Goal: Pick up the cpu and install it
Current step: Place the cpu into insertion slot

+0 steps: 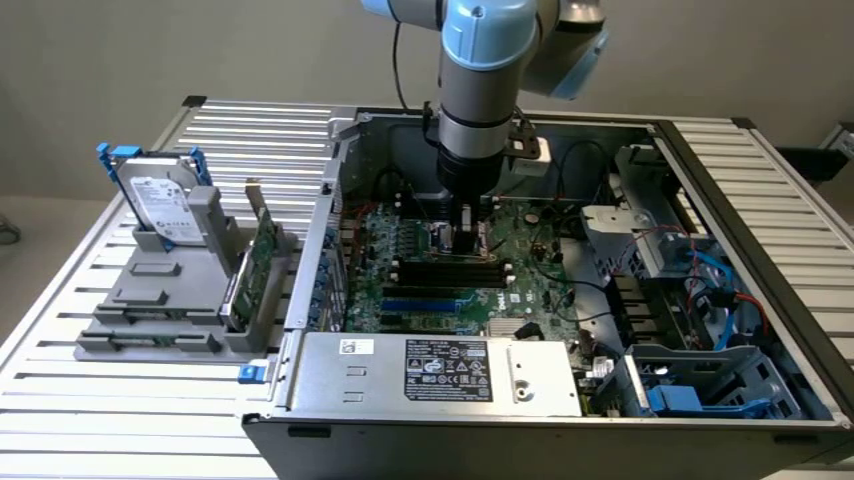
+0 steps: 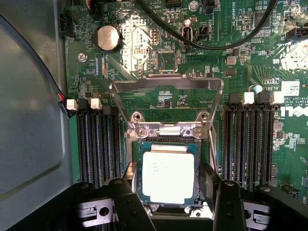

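Square of smooth silver metal: cpu [image 2: 168, 175] flat in socket [image 2: 166, 131]

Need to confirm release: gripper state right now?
Gripper: open, holding nothing. Its fingers stand either side of the cpu, which lies in the motherboard socket.

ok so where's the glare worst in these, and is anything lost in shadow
Wrist view: the silver-grey square cpu has its metal top washed near white by glare, and another bright patch sits on the green motherboard. Exterior view: the open dark grey computer case is dim inside around the socket under the arm, while the slatted metal table is evenly lit.
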Robot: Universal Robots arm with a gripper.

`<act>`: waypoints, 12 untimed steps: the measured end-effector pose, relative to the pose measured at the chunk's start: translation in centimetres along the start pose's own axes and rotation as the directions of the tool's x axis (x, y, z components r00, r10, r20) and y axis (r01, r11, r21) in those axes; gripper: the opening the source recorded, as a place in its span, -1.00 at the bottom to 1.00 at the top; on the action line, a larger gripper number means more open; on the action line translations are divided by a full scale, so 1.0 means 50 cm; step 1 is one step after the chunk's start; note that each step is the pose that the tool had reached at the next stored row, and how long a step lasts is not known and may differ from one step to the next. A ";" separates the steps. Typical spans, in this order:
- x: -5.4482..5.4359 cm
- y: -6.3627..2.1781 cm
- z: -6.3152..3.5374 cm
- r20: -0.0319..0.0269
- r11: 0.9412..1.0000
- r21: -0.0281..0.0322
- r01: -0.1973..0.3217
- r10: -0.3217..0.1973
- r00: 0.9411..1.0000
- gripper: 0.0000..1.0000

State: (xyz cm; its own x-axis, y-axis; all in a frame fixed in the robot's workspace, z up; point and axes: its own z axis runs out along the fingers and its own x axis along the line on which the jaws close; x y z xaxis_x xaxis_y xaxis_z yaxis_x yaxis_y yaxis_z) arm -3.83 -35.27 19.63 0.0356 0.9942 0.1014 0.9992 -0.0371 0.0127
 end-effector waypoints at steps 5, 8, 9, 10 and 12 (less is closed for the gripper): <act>0.003 0.000 -0.001 0.007 1.000 0.013 -0.001 0.001 1.000 0.26; 0.005 0.000 -0.002 0.013 1.000 0.024 -0.002 0.002 1.000 0.26; 0.006 0.000 -0.002 0.016 1.000 0.027 -0.003 0.002 1.000 0.26; 0.007 0.000 -0.002 0.018 1.000 0.027 -0.003 0.002 1.000 0.26; 0.009 0.000 -0.002 0.020 1.000 0.027 -0.003 0.002 1.000 0.26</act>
State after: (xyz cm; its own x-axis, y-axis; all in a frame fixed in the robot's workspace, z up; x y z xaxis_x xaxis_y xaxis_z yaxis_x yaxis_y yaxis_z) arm -3.82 -34.83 19.78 0.0381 0.9959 0.0820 0.9992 -0.0370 -0.0149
